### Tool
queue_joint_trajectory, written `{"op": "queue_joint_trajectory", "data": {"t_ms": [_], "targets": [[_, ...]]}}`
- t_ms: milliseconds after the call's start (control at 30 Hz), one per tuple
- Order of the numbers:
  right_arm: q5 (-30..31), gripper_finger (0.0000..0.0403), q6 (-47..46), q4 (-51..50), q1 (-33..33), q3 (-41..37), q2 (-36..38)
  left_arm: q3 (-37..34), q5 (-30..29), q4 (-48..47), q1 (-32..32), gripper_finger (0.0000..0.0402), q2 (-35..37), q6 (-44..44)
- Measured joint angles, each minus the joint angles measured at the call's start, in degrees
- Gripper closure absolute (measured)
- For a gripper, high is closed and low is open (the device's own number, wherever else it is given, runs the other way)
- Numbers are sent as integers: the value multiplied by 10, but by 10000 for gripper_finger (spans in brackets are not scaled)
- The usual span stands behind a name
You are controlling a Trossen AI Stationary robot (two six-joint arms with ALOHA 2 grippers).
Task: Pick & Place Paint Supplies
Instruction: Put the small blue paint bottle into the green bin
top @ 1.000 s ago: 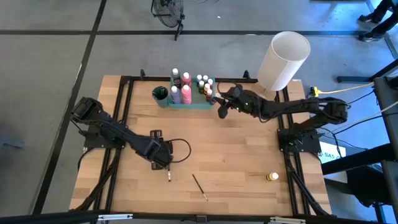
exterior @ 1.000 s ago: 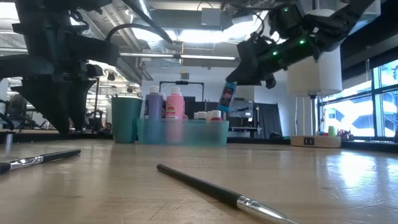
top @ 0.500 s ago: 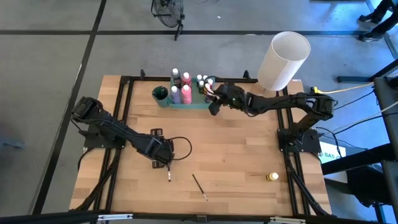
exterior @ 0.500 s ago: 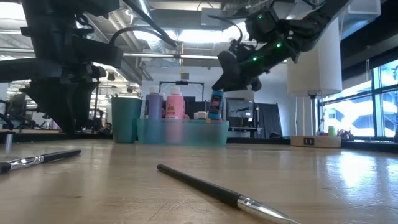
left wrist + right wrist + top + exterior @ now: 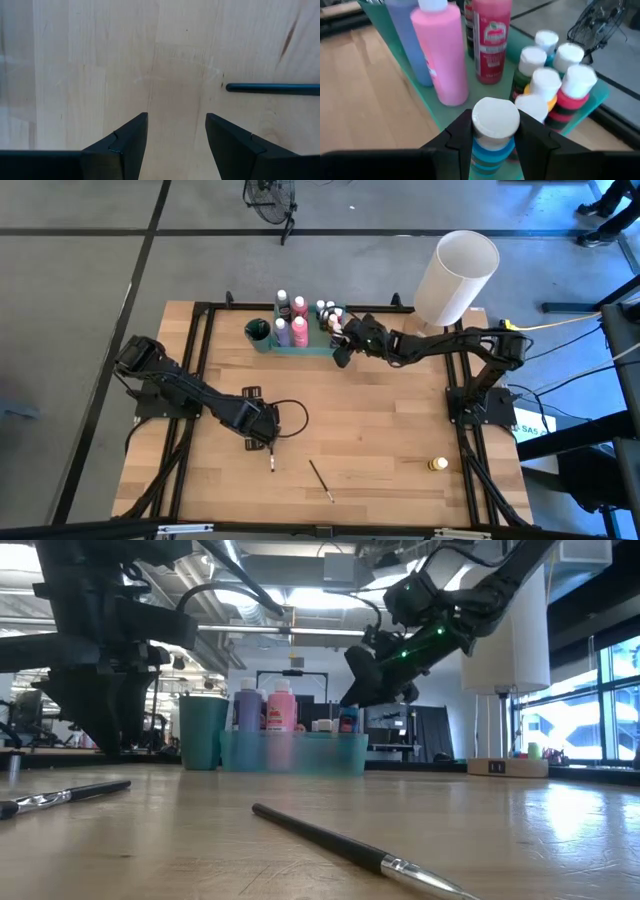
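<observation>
**Blue bottle gripped over the tray**

Right gripper (image 5: 492, 142) is clamped on a small blue bottle (image 5: 492, 150) with a white cap, fingers (image 5: 457, 137) pressing it from both sides just under the cap. It's right at the tray (image 5: 318, 348), at the end where the small bottles are, and in the low view the bottle sits down at rim level. Can't tell if it's touching the tray floor.

Just past the gripper is a bunch of small white-capped bottles (image 5: 555, 75), packed tight and touching: green, red and orange-yellow ones visible. Further along the tray from it stand the tall ones, a pink bottle (image 5: 442, 55), a red bottle (image 5: 490, 40) and a purple bottle (image 5: 407, 35). A teal cup (image 5: 259, 333) stands beyond the far end of the tray.

Left gripper (image 5: 175, 132) is low over bare wood well away from the tray, fingers apart with nothing between them. A brush (image 5: 272, 88) lies on the table just ahead of it and off to one side. Another brush (image 5: 321, 480) lies nearer the front edge, and a yellow bottle (image 5: 437, 465) is on its side well away from both grippers.
</observation>
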State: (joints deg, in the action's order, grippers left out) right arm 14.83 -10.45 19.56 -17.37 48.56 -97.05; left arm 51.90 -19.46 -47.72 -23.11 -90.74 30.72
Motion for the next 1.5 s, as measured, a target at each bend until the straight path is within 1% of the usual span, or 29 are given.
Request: {"op": "queue_joint_trajectory", "data": {"t_ms": [200, 500, 1000, 1133, 1500], "targets": [[15, 285, -7, 3, 0, 0, -26, 0, 0, 2, 0, 206, 0, 0], [15, 285, -7, 20, 0, 0, -52, 0, -1, 4, 0, 206, 0, 0], [12, 285, -7, 19, 0, 0, -54, 0, -1, 15, 0, 206, 0, -9], [12, 274, -7, 19, 0, 0, -54, 0, -1, 15, 0, 206, 0, -10], [10, 268, -11, 18, 1, 0, -54, 0, 0, 15, 0, 206, 0, -10]]}}
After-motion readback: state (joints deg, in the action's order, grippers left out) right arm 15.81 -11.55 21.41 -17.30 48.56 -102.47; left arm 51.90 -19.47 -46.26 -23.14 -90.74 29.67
